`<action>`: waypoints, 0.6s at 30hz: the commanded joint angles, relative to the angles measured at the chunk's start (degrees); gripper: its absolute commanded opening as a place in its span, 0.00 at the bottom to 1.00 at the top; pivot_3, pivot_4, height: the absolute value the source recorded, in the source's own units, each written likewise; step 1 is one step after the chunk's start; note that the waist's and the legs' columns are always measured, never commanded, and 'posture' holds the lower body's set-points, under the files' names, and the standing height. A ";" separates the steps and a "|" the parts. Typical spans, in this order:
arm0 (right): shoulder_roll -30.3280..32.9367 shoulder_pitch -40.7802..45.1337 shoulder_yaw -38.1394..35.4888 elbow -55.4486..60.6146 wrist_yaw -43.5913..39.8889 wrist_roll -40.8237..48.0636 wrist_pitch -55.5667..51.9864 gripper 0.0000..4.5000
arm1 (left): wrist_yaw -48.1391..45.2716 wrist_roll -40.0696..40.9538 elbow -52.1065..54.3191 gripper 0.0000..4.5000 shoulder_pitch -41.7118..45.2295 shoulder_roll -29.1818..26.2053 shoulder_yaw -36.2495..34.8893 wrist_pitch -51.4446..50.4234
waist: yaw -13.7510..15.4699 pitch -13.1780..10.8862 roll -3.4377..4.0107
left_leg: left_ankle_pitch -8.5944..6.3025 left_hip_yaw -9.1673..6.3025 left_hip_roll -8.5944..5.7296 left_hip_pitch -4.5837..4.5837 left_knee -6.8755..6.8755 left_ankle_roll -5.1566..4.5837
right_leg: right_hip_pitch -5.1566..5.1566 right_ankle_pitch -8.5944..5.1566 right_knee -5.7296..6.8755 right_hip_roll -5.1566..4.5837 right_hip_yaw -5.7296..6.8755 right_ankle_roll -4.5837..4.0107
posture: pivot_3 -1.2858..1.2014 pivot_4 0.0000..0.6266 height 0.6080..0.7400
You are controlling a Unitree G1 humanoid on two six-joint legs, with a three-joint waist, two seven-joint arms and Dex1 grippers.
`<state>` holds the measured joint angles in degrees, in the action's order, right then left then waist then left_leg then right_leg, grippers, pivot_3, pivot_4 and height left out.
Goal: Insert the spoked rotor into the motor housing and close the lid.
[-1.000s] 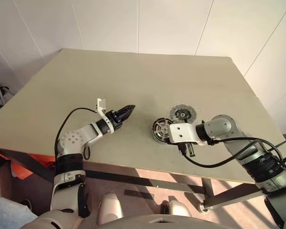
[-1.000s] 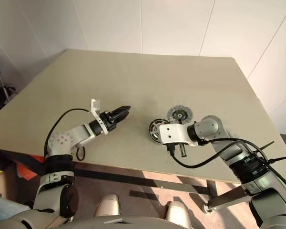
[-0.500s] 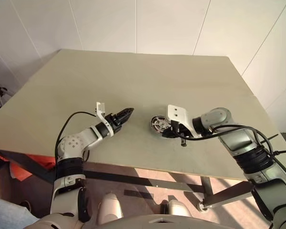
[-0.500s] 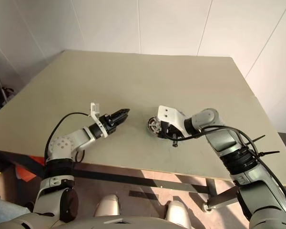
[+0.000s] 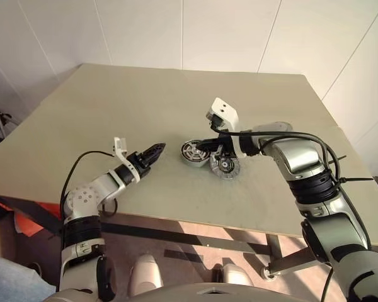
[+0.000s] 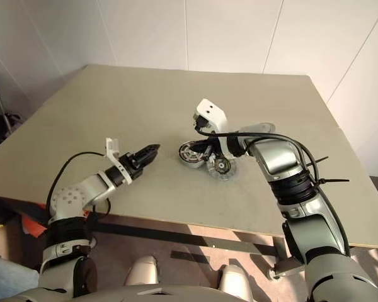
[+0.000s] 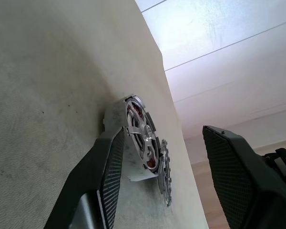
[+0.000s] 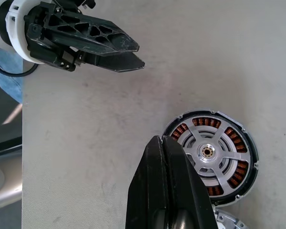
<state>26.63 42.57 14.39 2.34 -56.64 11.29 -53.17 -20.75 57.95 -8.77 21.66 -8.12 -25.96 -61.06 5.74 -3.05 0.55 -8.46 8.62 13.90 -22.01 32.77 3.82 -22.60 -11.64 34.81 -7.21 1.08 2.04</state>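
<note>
The motor housing (image 8: 209, 157) lies flat on the surface (image 5: 176, 100) near its middle, and the spoked rotor (image 8: 210, 153) is already seated in it: silver spokes and hub sit inside the ring of copper windings. The lid (image 5: 225, 166) lies just beside the housing, to its right and nearer, rim to rim or almost touching; it is not yet on. By my reading the insert step is done and the lid remains.

The right hand (image 8: 168, 164) sits right over this pair, fingers pressed together, pinching nothing, with the tips pointing down-left over the housing's middle. It is clearly the nearer arm; the lid lies just under and behind its fingertips.

The left hand (image 5: 152, 151) is well apart to the left, level, aimed at the housing, fingers partly spread and empty.

The next move likely needs the right hand to spread and take the lid by its edge, then shift it a short way left and farther onto the housing.
</note>
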 commanded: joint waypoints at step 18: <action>-8.65 -15.31 -32.42 17.93 19.95 17.95 -26.26 0.08 | -10.24 -11.39 -0.45 0.61 8.71 -5.56 14.73 9.75 | 0.85 0.00 -0.01 | 0.26 -0.02 -0.02 0.05 -0.18 0.44 | -0.02 0.01 -0.02 0.01 -0.01 0.03 | 0.52 0.00 1.00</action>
<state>18.31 26.70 -12.53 15.19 -36.68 24.52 -75.40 -27.63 49.29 -9.04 27.70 -12.20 -13.20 -54.35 6.60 -3.05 0.55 -8.18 8.60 13.87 -21.94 32.53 4.29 -22.63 -11.63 34.78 -7.19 1.06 2.07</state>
